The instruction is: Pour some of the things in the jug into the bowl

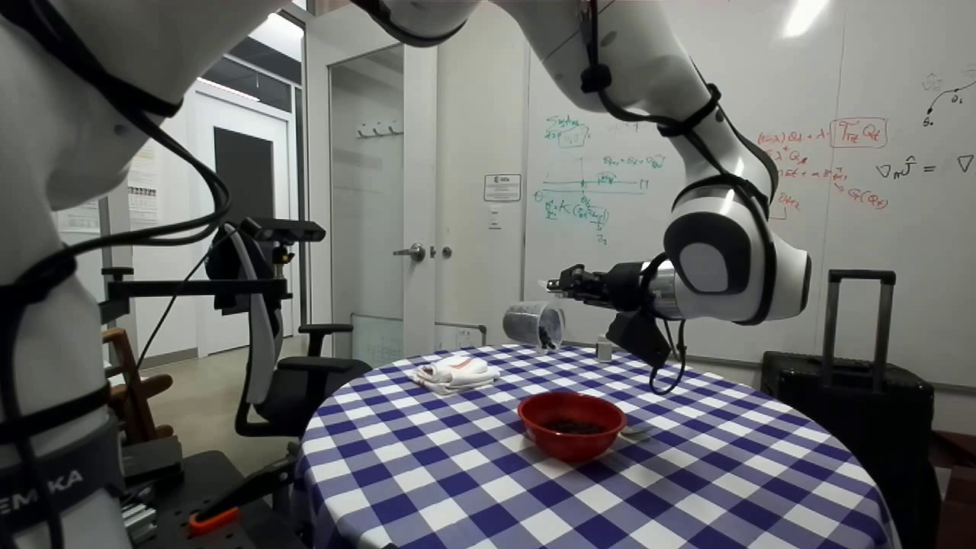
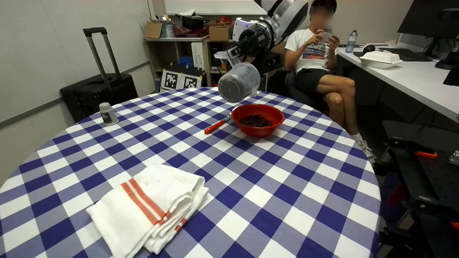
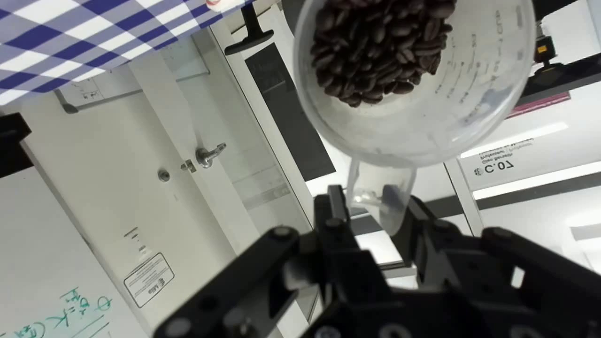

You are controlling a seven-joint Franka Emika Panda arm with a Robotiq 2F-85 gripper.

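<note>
The jug, pale and translucent, shows in both exterior views (image 1: 526, 324) (image 2: 239, 80) and the wrist view (image 3: 469, 112). It hangs above the table, tipped nearly onto its side. Dark beans (image 3: 380, 51) lie inside it; some show near its lower rim in an exterior view. My gripper (image 3: 373, 206) (image 1: 560, 284) (image 2: 233, 53) is shut on the jug's handle. The red bowl (image 1: 568, 446) (image 2: 256, 132) stands upright on the table, below the jug's height. Dark beans (image 1: 573, 427) (image 2: 255, 121) lie in it. I cannot tell whether the jug's mouth is directly over it.
A spoon with a red handle (image 2: 215, 127) lies beside the bowl. A folded white cloth with red stripes (image 1: 455, 374) (image 2: 150, 204) and a small whitish shaker (image 1: 604, 349) (image 2: 108, 114) are on the checkered table (image 2: 287, 200). A person (image 2: 310, 53) sits beyond it.
</note>
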